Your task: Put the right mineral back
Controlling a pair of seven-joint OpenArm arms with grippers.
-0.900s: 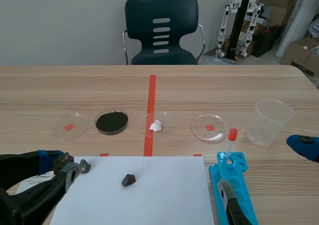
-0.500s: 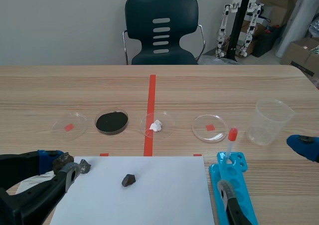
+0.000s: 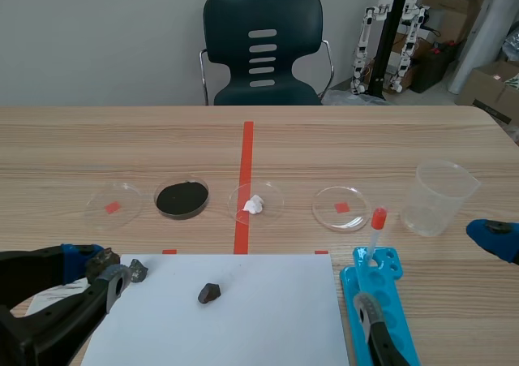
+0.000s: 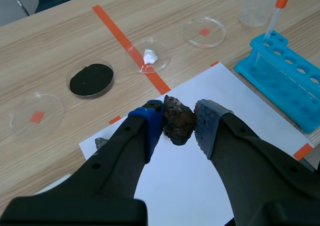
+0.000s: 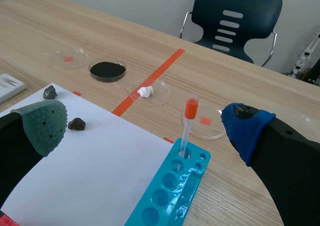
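Our left end effector (image 4: 178,121) sits low at our near left, arm stretched forward, its two pads (image 4: 209,122) pressed against a dark mineral (image 4: 176,125) from either side. Our right end effector (image 5: 145,127) hangs low at our near right, fingers (image 5: 247,128) spread wide, gripping nothing.

You face a light wood counter (image 3: 122,147). Nearest you lies a white sheet (image 3: 268,309), with a blue tube rack (image 3: 397,317) just beside it on the right. Beyond, clear dishes stand in a row: bare dish (image 3: 113,204), black-powder dish (image 3: 182,198), white-lump dish (image 3: 256,203), second bare dish (image 3: 341,208), then a clear beaker (image 3: 442,197).
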